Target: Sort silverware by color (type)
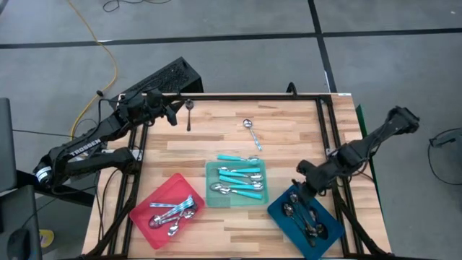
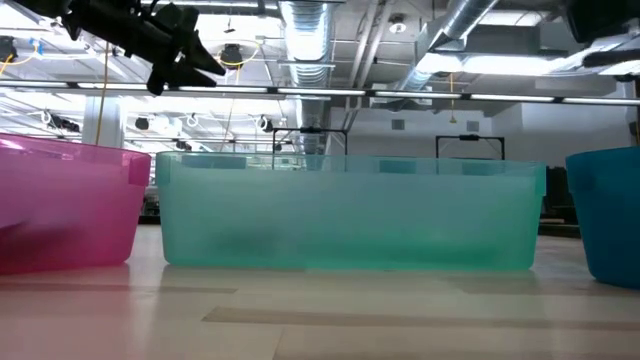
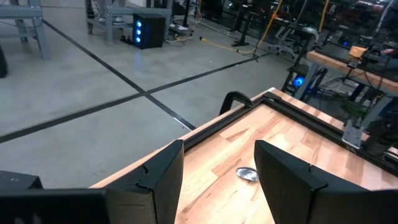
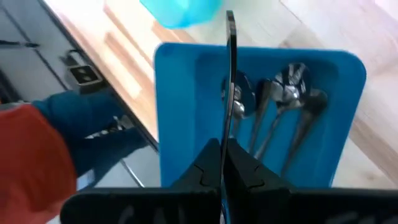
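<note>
My right gripper [image 1: 299, 189] hovers over the far end of the blue tray [image 1: 328, 232] and is shut on a dark spoon [image 4: 231, 56]. Several dark spoons [image 4: 289, 84] lie flat in that tray. My left gripper [image 1: 172, 114] is open, raised near the table's far left corner. Beside it a dark spoon [image 1: 189, 113] lies flat on the wood, and a shiny bowl [image 3: 247, 173] shows on the table beyond its fingers. A silver spoon [image 1: 250, 133] lies farther right. Turquoise-handled spoons [image 1: 242, 178] fill the teal tray, and silver ones [image 1: 172, 214] lie in the red tray. My right gripper pinches the dark spoon's thin shaft [image 4: 227, 140] between its two shut fingers. The shaft runs straight on beyond the fingertips, along the fingers. The spoon is lifted clear, above the spoons lying in the blue tray. Which end the fingers hold is hidden by the fingers themselves.
The red tray [image 1: 148, 202], the teal tray [image 1: 211, 167] and the blue tray stand in a row along the near half of the table. A black frame [image 1: 325, 115] runs along the table's edges. Bare wood [image 1: 296, 137] lies between the trays and the far edge.
</note>
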You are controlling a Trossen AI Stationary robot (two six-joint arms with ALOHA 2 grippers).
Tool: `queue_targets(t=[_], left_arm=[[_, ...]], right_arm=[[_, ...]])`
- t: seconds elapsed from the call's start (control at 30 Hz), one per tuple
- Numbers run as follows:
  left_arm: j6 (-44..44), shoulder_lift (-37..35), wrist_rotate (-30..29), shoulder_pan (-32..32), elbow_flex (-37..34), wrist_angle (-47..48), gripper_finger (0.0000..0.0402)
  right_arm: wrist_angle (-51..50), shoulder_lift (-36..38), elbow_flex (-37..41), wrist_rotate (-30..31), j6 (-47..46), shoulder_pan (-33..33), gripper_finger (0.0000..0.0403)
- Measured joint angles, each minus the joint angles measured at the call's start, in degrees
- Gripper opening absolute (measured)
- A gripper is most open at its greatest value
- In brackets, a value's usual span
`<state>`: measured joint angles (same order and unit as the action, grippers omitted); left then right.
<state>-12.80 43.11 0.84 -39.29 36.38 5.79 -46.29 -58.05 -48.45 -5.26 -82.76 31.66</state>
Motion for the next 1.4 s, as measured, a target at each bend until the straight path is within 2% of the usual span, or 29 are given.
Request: queue_targets(t=[0.27, 0.67, 0.93, 1.1, 1.4], left_arm=[[-0.02, 0.00, -0.19, 0.00, 0.00, 0.42, 0.0180], [-0.07, 0.02, -0.19, 0.00, 0.00, 0.73, 0.0180], [0.00, 0.02, -0.17, 0.00, 0.00, 0.93, 0.0180], [0.02, 0.02, -0.19, 0.00, 0.00, 0.90, 0.0180], [0.01, 0.02, -0.19, 0.00, 0.00, 0.83, 0.0180]], right_arm=[[0.09, -6.47, 0.00, -2.12, -1.50, 2.93, 0.0020], [7.68, -14.32, 0.01, -3.54, -0.99, 6.59, 0.0020], [27.95, -13.64, 10.65, -3.55, -7.96, 9.55, 0.0020], [36.90, -11.53, 16.00, 0.05, -9.44, 10.78, 0.0020], [44.86, -10.92, 21.10, 0.68, -11.95, 10.97, 0.0020]])
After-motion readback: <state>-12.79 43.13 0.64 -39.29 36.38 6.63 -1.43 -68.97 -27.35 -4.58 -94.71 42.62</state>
